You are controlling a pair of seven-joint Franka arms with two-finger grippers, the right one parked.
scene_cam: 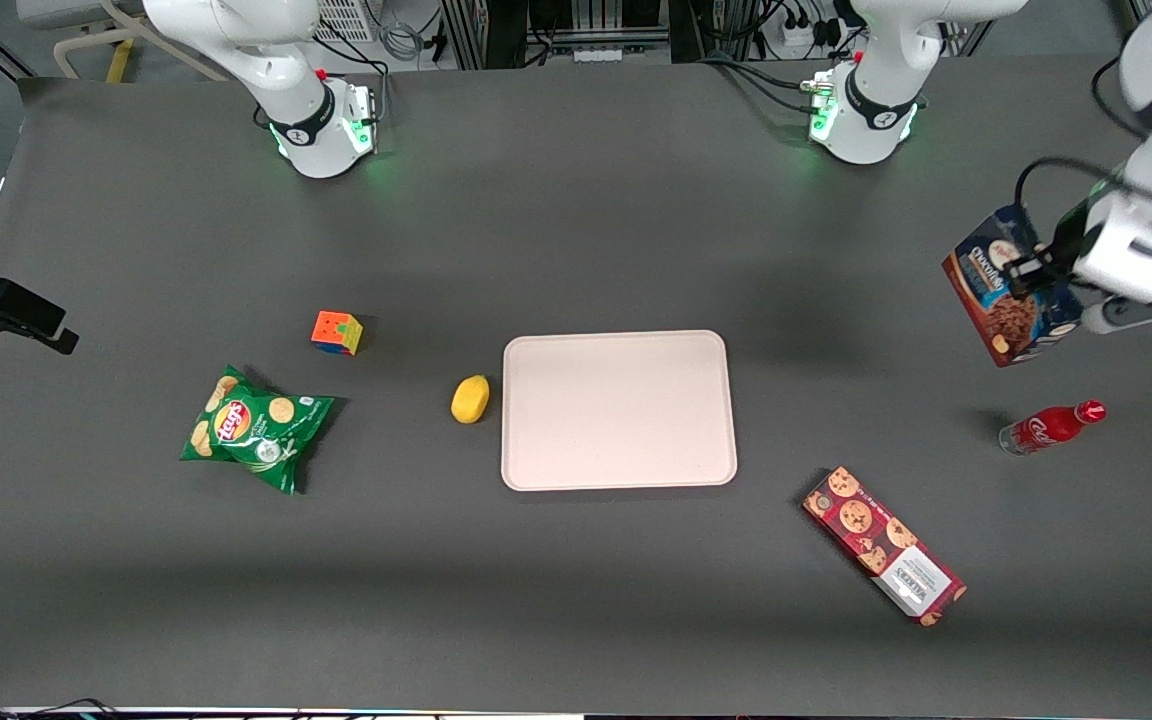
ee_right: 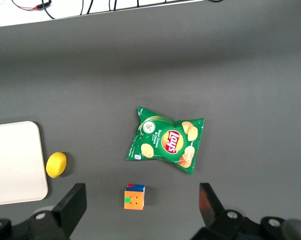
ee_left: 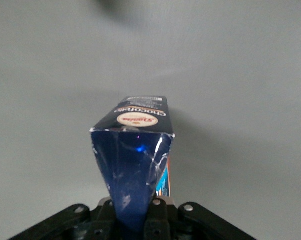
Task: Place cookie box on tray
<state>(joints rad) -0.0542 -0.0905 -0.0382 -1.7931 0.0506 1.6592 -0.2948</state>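
The cookie box [scene_cam: 1003, 290] is a dark navy carton with a chocolate cookie picture and a brown-red side. My left gripper [scene_cam: 1044, 272] is shut on it and holds it tilted in the air, well above the table, toward the working arm's end. In the left wrist view the box [ee_left: 135, 160] sticks out from between the jaws of the gripper [ee_left: 134, 212], its blue face creased. The pale pinkish-beige tray [scene_cam: 619, 410] lies flat at the table's middle with nothing on it, well away from the box.
A longer red cookie box [scene_cam: 882, 545] lies nearer the front camera than the tray. A red cola bottle [scene_cam: 1051, 427] stands on the table below the held box. A lemon [scene_cam: 470, 399] sits beside the tray. A puzzle cube [scene_cam: 336, 332] and a green chips bag [scene_cam: 254, 428] lie toward the parked arm's end.
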